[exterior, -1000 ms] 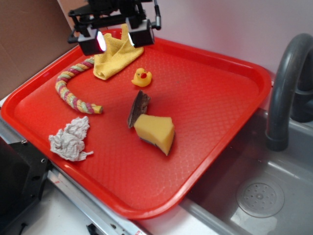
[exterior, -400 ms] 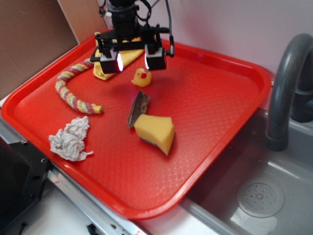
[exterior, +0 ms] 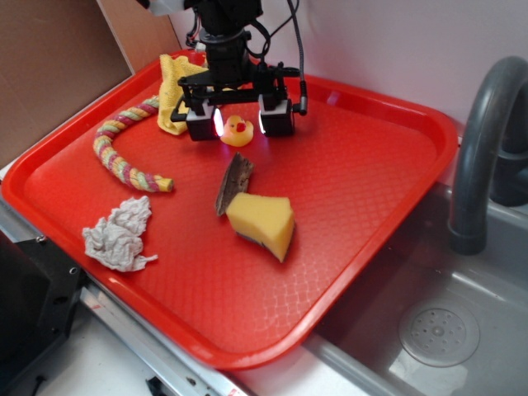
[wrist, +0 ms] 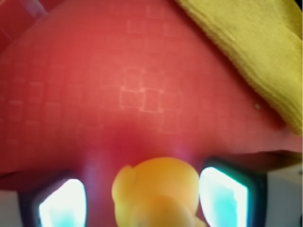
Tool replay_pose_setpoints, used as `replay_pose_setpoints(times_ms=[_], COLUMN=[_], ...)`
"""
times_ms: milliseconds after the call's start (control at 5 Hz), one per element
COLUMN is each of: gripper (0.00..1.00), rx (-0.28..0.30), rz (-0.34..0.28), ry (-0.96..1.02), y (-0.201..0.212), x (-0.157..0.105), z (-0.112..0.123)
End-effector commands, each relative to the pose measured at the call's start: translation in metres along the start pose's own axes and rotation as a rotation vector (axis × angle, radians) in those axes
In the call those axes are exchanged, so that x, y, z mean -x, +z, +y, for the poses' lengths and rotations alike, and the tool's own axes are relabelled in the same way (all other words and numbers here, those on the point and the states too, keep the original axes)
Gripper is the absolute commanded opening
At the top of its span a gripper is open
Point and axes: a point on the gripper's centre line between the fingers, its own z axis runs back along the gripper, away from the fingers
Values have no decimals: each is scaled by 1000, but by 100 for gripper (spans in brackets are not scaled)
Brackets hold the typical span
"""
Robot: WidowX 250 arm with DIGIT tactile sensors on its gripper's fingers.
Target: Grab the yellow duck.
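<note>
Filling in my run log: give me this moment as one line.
phase: pre-grasp | gripper: open, fingers astride yellow duck | duck: on red tray, not lifted

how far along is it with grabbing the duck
Done: the hand is lined up, one finger on each side of the yellow duck, which sits on the red tray. In hand: the fingers are open, with gaps to the duck visible in the wrist view. Left: close on the duck and lift it.

Pale wall [exterior: 396,41], grey sink [exterior: 462,330]
</note>
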Motion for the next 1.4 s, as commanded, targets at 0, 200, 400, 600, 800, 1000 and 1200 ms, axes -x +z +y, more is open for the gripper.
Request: replay_pose_setpoints(times_ms=[0, 200, 400, 600, 800, 1000, 1200], gripper=[0, 0, 0, 0, 0, 0, 0], rx=[12, -38, 54, 94, 206, 259, 270], rz=[-15, -19, -1, -32, -15, -13, -19], ry=[16, 70, 26, -99, -297, -391, -347], y=[-5, 3, 52, 102, 151, 199, 229], x=[2, 0, 0, 15, 48, 66, 72], z=[10, 14, 16, 17, 25, 43, 52])
